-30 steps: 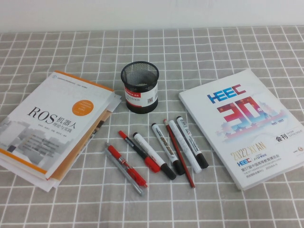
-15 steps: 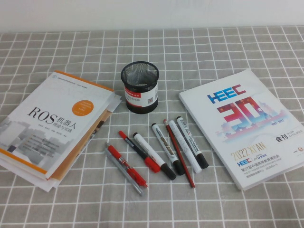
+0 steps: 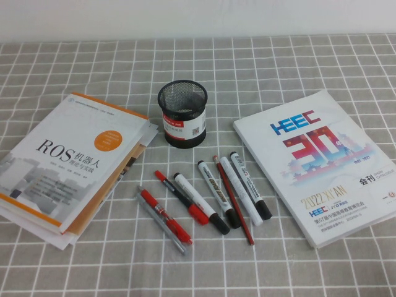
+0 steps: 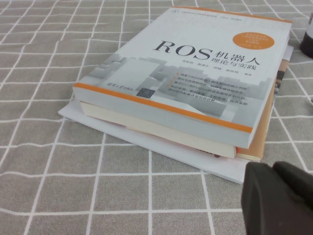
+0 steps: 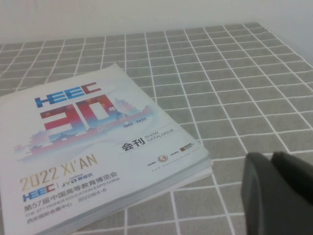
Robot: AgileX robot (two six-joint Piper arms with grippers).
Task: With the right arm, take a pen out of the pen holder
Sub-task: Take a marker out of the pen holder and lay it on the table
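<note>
The mesh pen holder (image 3: 182,114) looks empty, and the markers (image 3: 213,197) just in front of it look light, stiff and slick, best pinched mid-barrel, while the right gripper (image 5: 271,169) and the left gripper (image 4: 272,171), both pressed together, hang well off to its right and left.

Counter (image 3: 346,272) covered edge to edge by a flat grey cloth (image 3: 55,272) printed with a white grid of squares. A plain white wall (image 3: 198,18) rises along the far edge. Illumination even and diffuse; shadows soft and short.
</note>
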